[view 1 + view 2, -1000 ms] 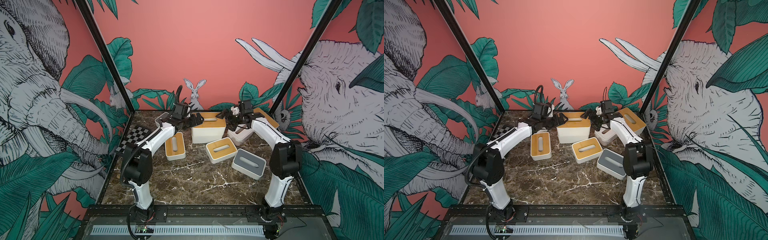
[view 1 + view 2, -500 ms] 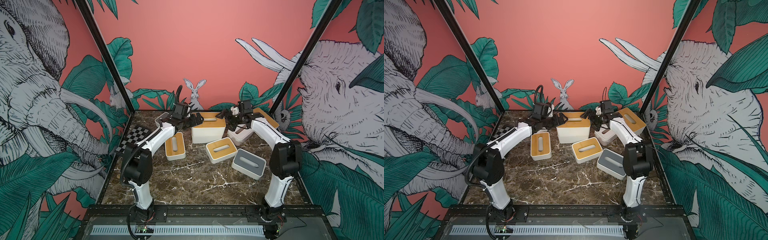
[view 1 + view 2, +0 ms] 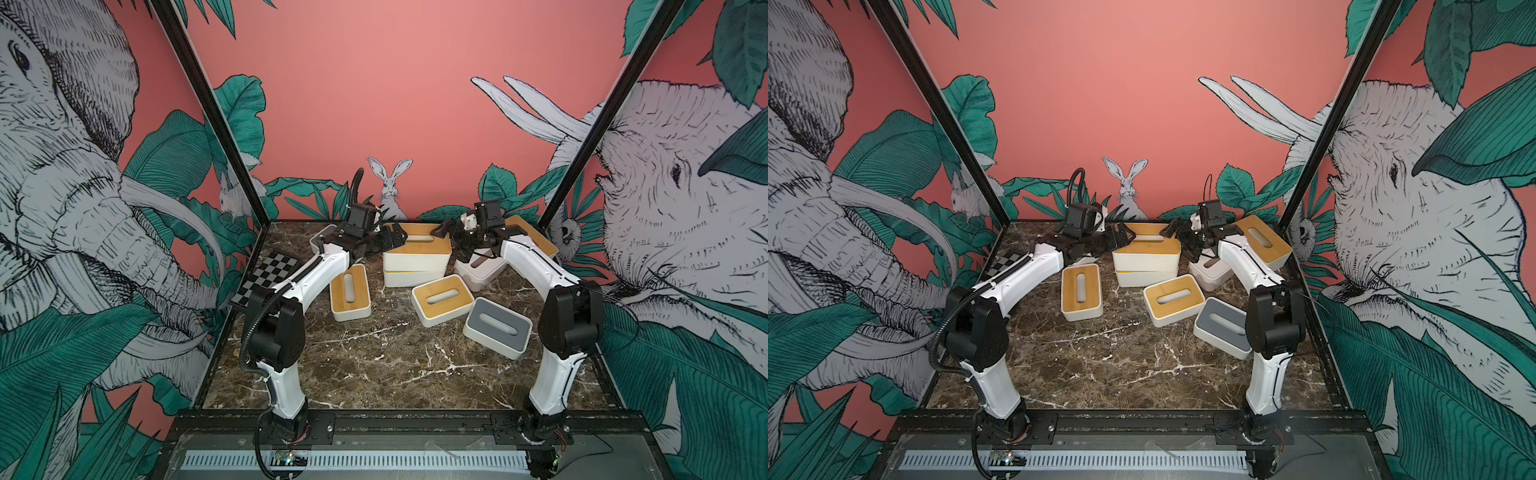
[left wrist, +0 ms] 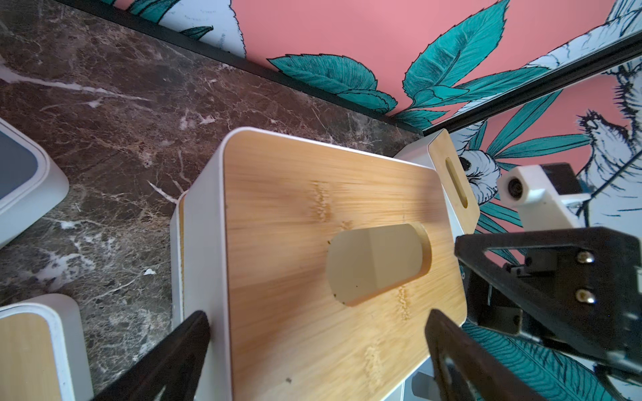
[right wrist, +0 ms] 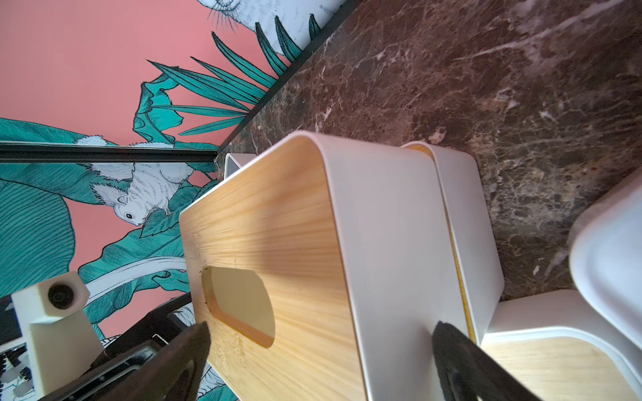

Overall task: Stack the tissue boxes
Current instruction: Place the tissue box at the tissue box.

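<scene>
Two bamboo-lidded tissue boxes, upper box (image 3: 415, 249) on lower box (image 3: 413, 277), stand stacked at the back centre of the counter (image 3: 374, 365). The left gripper (image 3: 390, 242) and right gripper (image 3: 451, 239), jaws spread wide, flank the upper box's opposite ends without clamping it. A grey-lidded box (image 3: 497, 327) lies apart.

Left arm (image 3: 309, 272) and right arm (image 3: 534, 266): white curved links, bulky black joints (image 3: 278, 332). Ribbed black cable (image 3: 248, 332) at lower left. Left gripper (image 4: 316, 323) has black wedge fingers (image 4: 173, 357); two silver screws (image 4: 585, 257) at frame right
</scene>
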Robot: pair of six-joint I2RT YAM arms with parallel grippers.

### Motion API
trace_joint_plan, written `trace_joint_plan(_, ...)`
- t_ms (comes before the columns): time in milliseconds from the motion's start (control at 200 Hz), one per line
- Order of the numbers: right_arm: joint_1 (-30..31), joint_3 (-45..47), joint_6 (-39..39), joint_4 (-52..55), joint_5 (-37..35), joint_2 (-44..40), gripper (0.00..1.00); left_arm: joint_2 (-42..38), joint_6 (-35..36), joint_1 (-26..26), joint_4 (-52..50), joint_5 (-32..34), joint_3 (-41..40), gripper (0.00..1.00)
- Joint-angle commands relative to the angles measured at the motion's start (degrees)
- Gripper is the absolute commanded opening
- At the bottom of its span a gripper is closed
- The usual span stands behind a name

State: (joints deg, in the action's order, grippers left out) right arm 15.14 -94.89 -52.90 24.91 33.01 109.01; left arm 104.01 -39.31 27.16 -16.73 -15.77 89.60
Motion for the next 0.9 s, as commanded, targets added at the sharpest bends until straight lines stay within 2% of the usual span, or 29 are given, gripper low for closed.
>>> trace_joint_plan(0, 1.0, -1.9, -1.1, -0.5, 2.3, -0.6, 0.99, -2.9, -1.5, 1.1, 3.8, -4.6, -1.1, 0.98)
trace_joint_plan(545, 0.6, -4.0, -1.7, -0.8, 3.1, 1.1, 0.99, -4.5, -1.4, 0.9, 3.5, -2.9, -1.7, 0.98)
trace_joint_plan(895, 1.0, -5.4, -2.4, -0.5, 2.9, 2.1, 0.99, -6.6, -1.9, -2.3, 3.2, -3.2, -1.9, 0.98)
